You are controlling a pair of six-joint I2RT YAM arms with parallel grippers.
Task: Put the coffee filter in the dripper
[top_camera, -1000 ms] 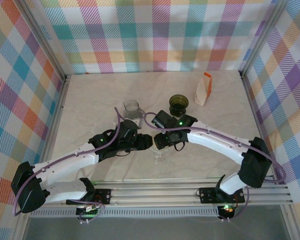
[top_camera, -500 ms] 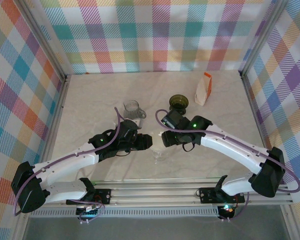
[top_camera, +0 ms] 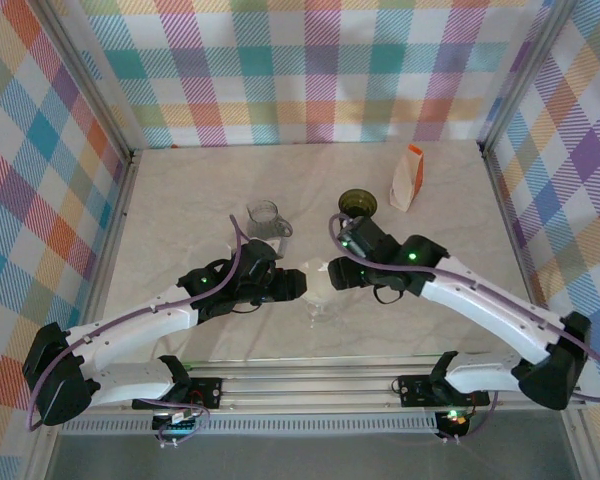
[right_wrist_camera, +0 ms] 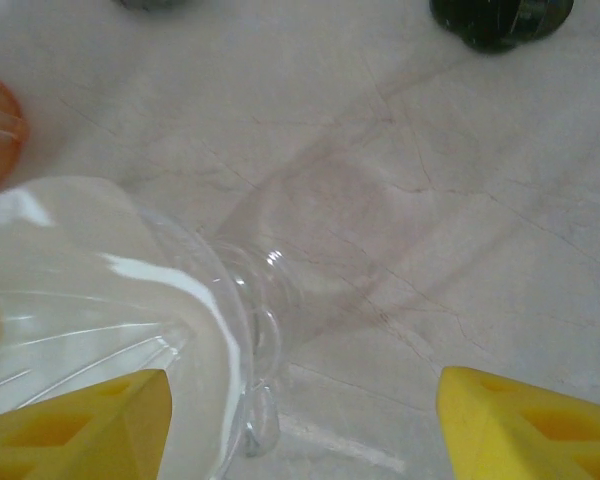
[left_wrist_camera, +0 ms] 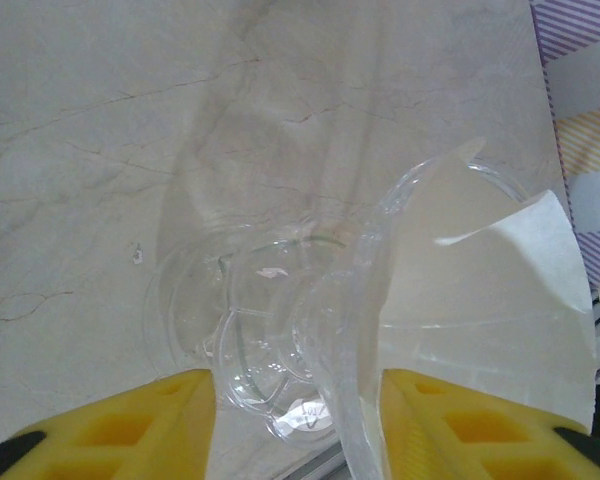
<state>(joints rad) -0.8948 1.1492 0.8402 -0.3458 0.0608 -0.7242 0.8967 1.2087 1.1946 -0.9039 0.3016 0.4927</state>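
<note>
The clear dripper (top_camera: 321, 303) stands upright on the marble table between my two grippers. The white coffee filter (top_camera: 320, 279) sits inside its cone. My left gripper (top_camera: 304, 287) is at the dripper's left side. In the left wrist view its yellow fingers (left_wrist_camera: 140, 420) stand apart on either side of the dripper's (left_wrist_camera: 350, 330) wall, and the filter (left_wrist_camera: 500, 290) shows white to the right. My right gripper (top_camera: 341, 283) hangs just right of the dripper, open with nothing between its fingers (right_wrist_camera: 525, 425). The dripper (right_wrist_camera: 230, 330) and filter (right_wrist_camera: 90, 290) lie at the left of the right wrist view.
A glass mug (top_camera: 265, 218) stands behind the left gripper. A dark green cup (top_camera: 358, 205) (right_wrist_camera: 500, 20) is behind the right gripper, and a white and orange carton (top_camera: 408, 178) stands further back right. Plaid walls close in the table (top_camera: 180, 200).
My right gripper has drawn back to the right, off the dripper, and the filter stays in the cone. The left gripper's fingers have spread a little wider.
</note>
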